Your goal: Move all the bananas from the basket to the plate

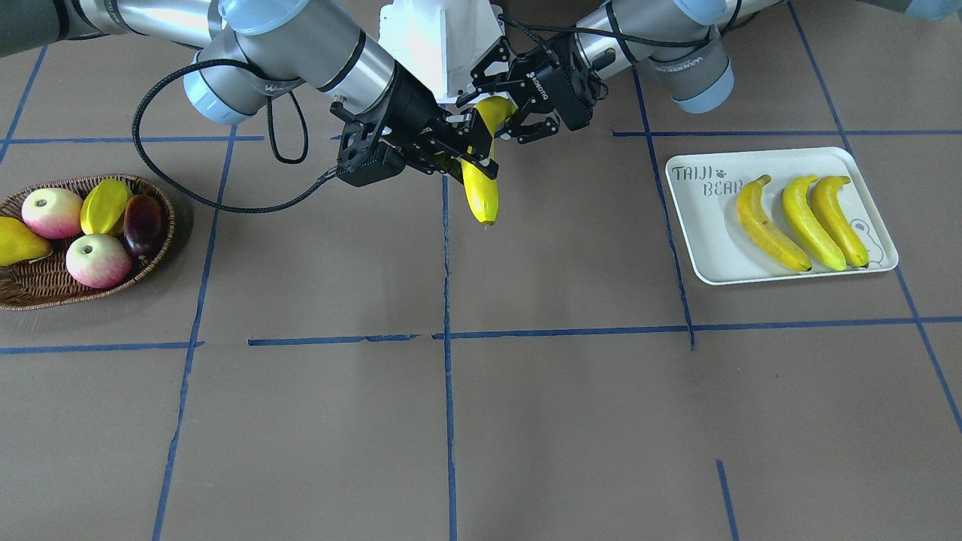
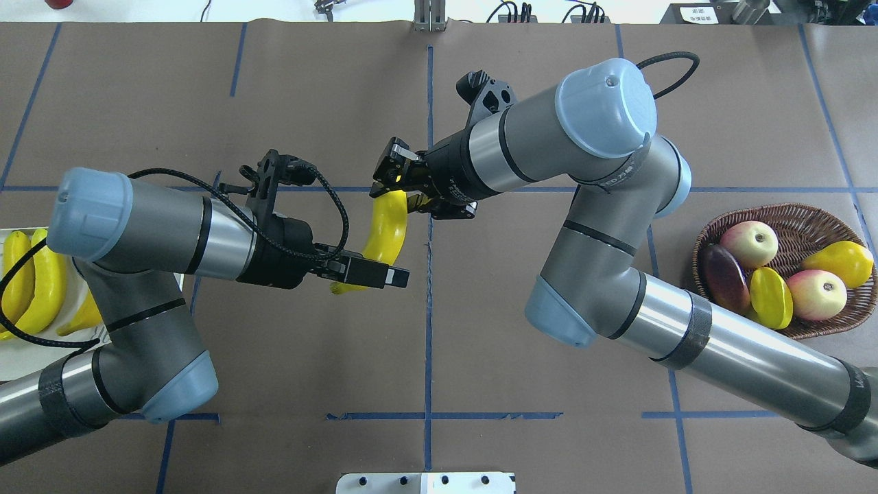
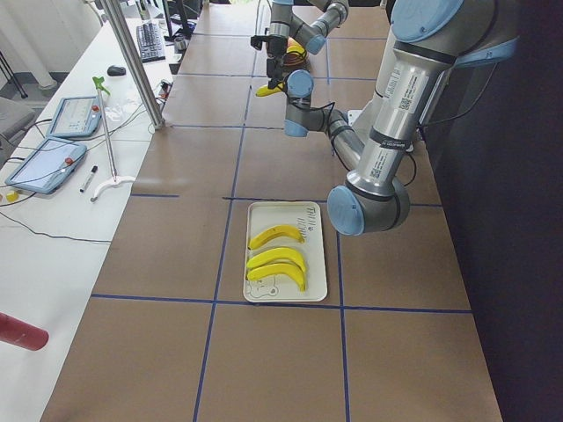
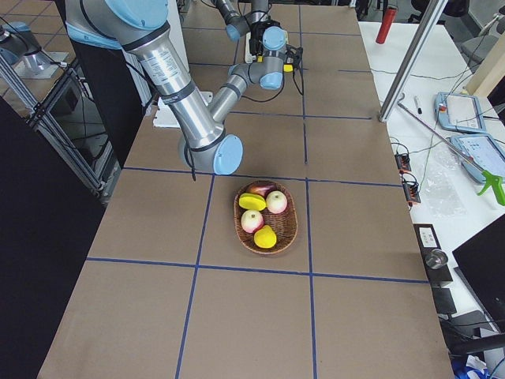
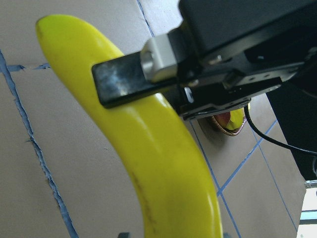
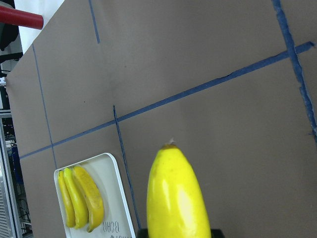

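Overhead and front views look steeply down from opposite sides: the plate sits frame-left in one, right in the other. 2 end views look along the table. Both wrist cameras are close on the banana.

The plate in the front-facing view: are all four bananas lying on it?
No: only three bananas lie on the plate, while the fourth banana is held mid-air.

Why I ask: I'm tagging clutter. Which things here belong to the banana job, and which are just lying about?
Job: held banana, plate, three bananas on it, basket, left gripper, right gripper.
Lying about, all in the basket: two apples, pear, starfruit, dark fruit.
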